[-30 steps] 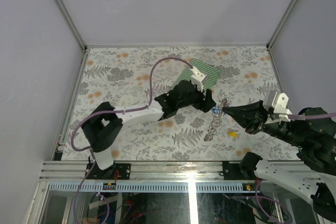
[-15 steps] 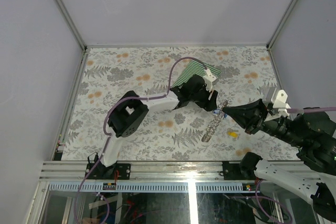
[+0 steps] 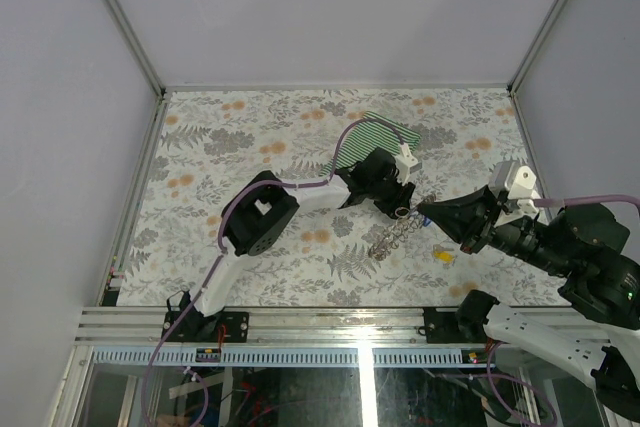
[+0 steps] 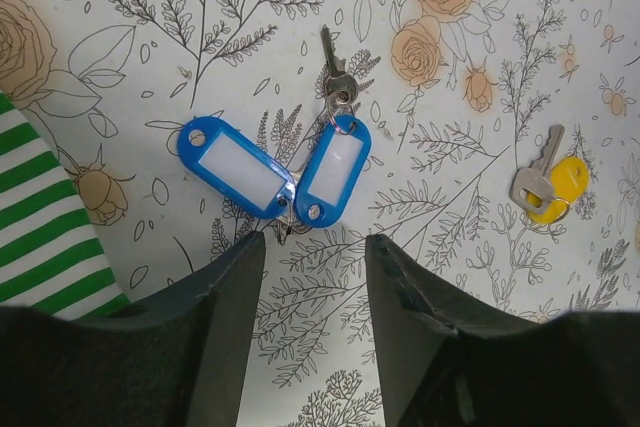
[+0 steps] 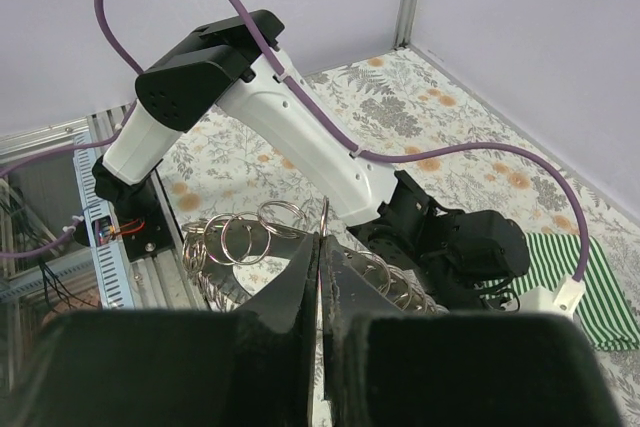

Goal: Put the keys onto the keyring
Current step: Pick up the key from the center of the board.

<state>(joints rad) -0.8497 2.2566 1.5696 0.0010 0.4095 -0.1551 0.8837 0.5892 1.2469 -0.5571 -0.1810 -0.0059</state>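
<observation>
Two blue key tags lie joined on the floral mat, with a small metal key just beyond them. A yellow tag with a metal key lies to the right; it also shows in the top view. My left gripper is open and empty, hovering just short of the blue tags. My right gripper is shut on one ring of the keyring, a chain of silvery rings that hangs high above the mat. No red tag is in view.
A green-and-white striped cloth lies behind the left gripper and at the left edge of its wrist view. The right gripper is high above the left one. Metal rails and walls border the mat.
The left arm's elbow has swung right and forward, and its gripper has settled lower over the blue tags. The keyring has shifted slightly left.
</observation>
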